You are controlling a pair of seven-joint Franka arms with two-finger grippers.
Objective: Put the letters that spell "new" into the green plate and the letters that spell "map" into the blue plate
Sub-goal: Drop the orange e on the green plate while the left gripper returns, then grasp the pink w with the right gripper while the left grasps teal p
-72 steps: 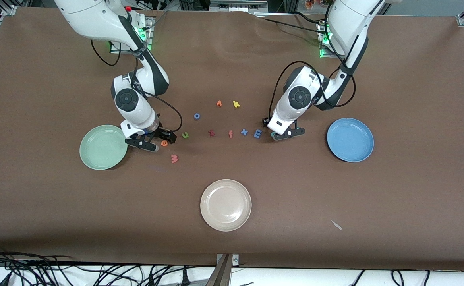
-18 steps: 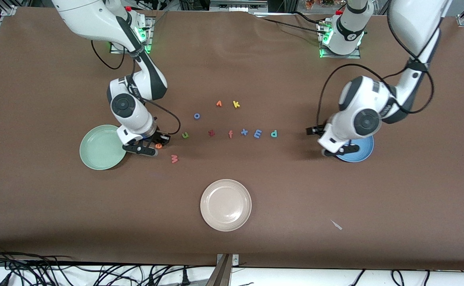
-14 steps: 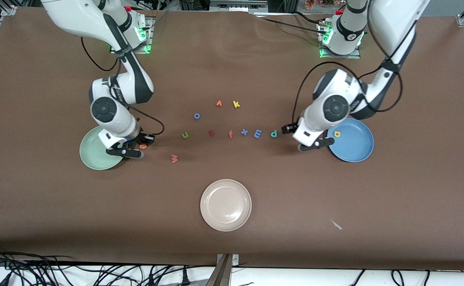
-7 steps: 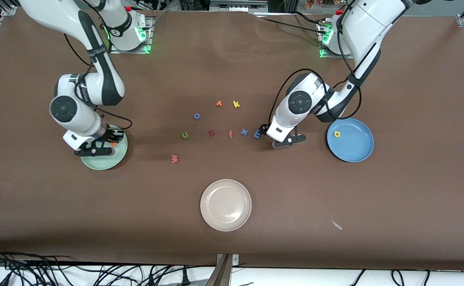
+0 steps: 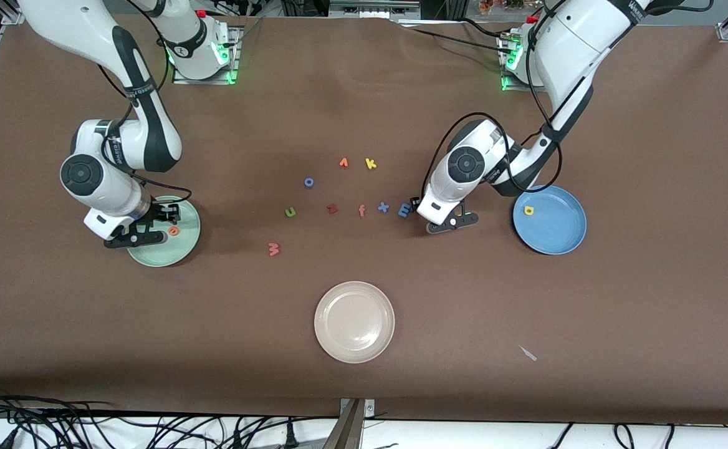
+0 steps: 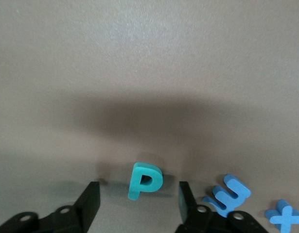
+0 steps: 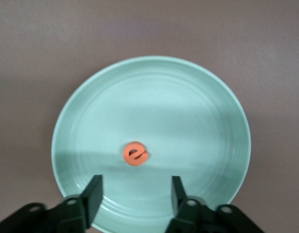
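1. Front view: two of six done. Orange e (image 5: pixel 174 231) in green plate (image 5: pixel 180 252), yellow a (image 5: pixel 528 211) in blue plate (image 5: pixel 557 234). Still loose on worktop (image 5: pixel 588 312): n (image 5: pixel 290 212), w (image 5: pixel 273 249), m (image 5: pixel 405 210). Extras z (image 5: pixel 332 209), f (image 5: pixel 361 211), x (image 5: pixel 383 207) close by in the same row, cream plate (image 5: pixel 354 321) unused.
2. Left wrist view: left tool (image 6: pixel 139 194) open around teal p (image 6: pixel 145 180), not gripping yet; m and x just beside, bit cramped.
3. Right wrist view: right tool (image 7: pixel 134 191) open and empty over the green plate, e dropped.
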